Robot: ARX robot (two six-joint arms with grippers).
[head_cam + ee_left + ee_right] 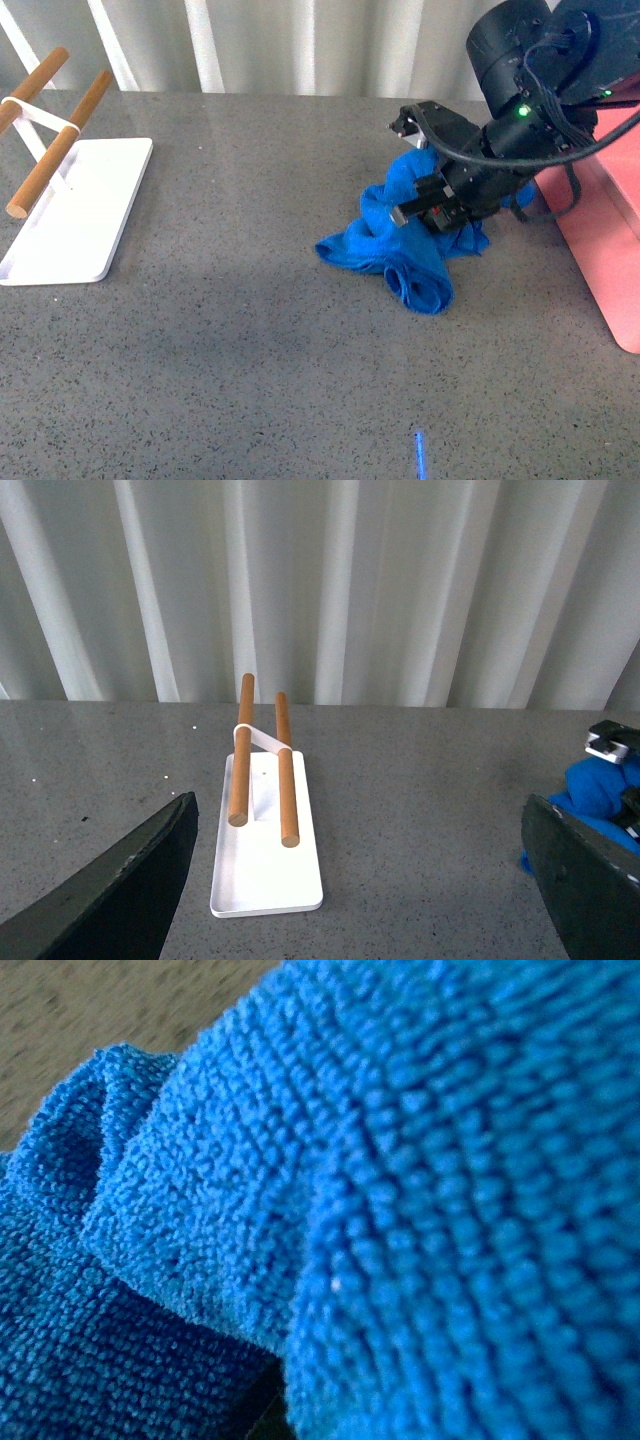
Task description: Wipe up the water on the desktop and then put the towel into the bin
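The bright blue towel [400,250] lies bunched on the speckled grey desktop [250,370], right of centre. My right gripper [440,205] is shut on the towel's upper folds, and its fingers are buried in the cloth. The right wrist view is filled by the towel [400,1210], with a corner of desktop [90,1010] behind it. The salmon-pink bin [605,240] sits at the right edge, just beyond the right arm. My left gripper [370,880] is open above bare desktop [420,810], with nothing between its dark fingers [130,880]. A bit of the towel [600,790] shows beside it.
A flat white tray [85,215] carrying two wooden rods [55,145] stands at the far left; it also appears in the left wrist view as the tray [265,870]. White corrugated panels [300,45] close off the back. A short blue line [420,455] marks the desktop near the front edge.
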